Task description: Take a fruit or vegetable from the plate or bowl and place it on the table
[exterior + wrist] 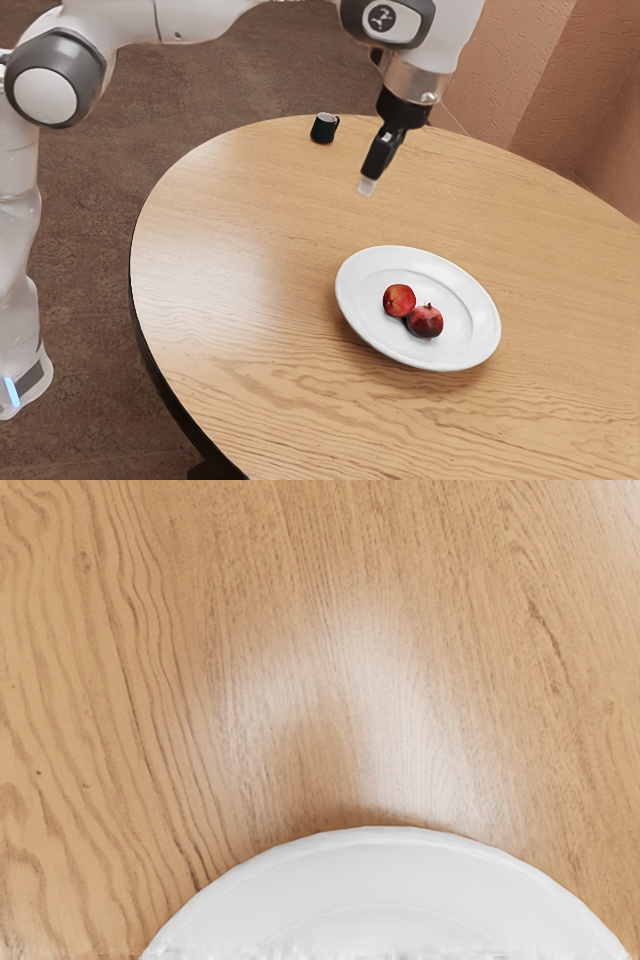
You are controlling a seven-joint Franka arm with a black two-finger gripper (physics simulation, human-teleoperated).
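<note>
Carpet (90, 170), brown w/ faint pattern, is seen at ext. view's left, partly covered by the white/grey arm (60, 85), which is stretched across the top of that view. Next, going right, the round wood table (220, 220) is reached, dark-edged. Near its far edge a small black mug (323, 129) is stood upright, its pale inside seen from above, handle turned twd ext. view's right.

Just right of the mug, the black gripper (367, 187) is held above the table, pointed down & slightly tilted, its pale tip well apart from the fruit. How far open it is can't be told from this angle; nothing is seen held at the tip.

Farther right & nearer the ext. camera, a white plate (465, 290) is set on the table. On it, around the middle, two pcs. of fruit are seen: a red-&-yellow fruit (399, 300) on the left, & close beside it a darker red fruit (427, 322) w/ a small stub on top. Tan walls (570, 90) are seen beyond the table.

In wrist view, part of the plate's rim & its bare white surface are shown close up, w/ wood grain, a pale sheen & a soft shadow on the table beside the rim.
</note>
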